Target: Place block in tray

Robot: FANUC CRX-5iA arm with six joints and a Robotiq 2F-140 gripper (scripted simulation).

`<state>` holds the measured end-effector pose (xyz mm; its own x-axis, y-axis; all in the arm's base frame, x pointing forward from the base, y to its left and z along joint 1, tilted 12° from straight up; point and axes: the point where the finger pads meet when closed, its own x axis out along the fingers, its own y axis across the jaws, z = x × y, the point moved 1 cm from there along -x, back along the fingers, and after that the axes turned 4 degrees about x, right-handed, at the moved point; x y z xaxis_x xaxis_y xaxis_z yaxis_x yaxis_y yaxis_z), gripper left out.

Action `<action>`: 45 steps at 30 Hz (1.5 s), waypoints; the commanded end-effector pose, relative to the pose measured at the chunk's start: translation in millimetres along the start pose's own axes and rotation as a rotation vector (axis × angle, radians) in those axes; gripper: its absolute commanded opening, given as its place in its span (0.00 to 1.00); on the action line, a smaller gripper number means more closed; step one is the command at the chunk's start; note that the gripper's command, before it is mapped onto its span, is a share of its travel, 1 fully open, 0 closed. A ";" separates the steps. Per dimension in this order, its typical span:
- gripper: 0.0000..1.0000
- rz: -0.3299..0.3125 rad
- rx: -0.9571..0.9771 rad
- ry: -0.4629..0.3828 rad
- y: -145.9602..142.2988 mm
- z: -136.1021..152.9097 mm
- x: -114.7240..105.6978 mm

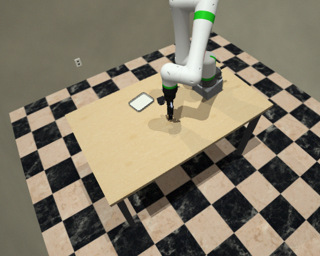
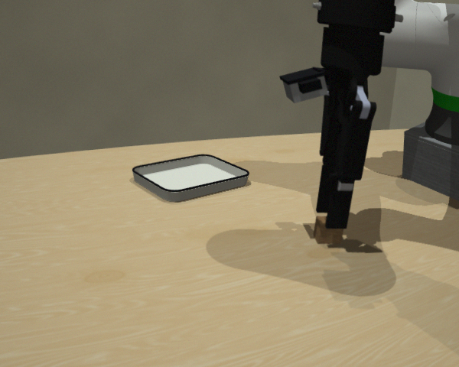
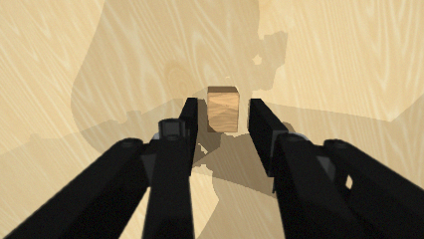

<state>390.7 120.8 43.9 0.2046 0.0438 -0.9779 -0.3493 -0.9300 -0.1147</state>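
Note:
A small wooden block (image 2: 325, 233) rests on the table, in the arm's shadow. My gripper (image 2: 333, 224) points straight down over it, with its fingertips low around the block. In the wrist view the block (image 3: 223, 110) sits between the two black fingers, with a narrow gap on each side, so the fingers are partly open and do not touch it. In the top view the gripper (image 1: 170, 117) hides the block. The white tray (image 2: 190, 176) with a dark rim lies empty on the table to the left and farther back, also seen in the top view (image 1: 141, 101).
The robot's grey base (image 2: 439, 166) stands on the table to the right of the gripper, near the far edge (image 1: 209, 87). A small camera box (image 2: 303, 86) sticks out from the wrist toward the tray.

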 end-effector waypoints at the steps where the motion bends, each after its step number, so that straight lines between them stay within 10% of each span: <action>1: 0.35 -0.001 0.000 0.001 -0.4 -0.5 5.2; 28: 0.35 -0.001 0.000 0.001 -0.5 -0.5 24.0; 29: 0.10 -0.001 0.000 0.001 -0.5 -0.5 24.0; 45: 0.10 -0.001 0.000 0.001 -0.5 -0.5 24.0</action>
<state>395.9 122.0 20.2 0.2049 0.0438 -0.9778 -0.3492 -0.9300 -0.1149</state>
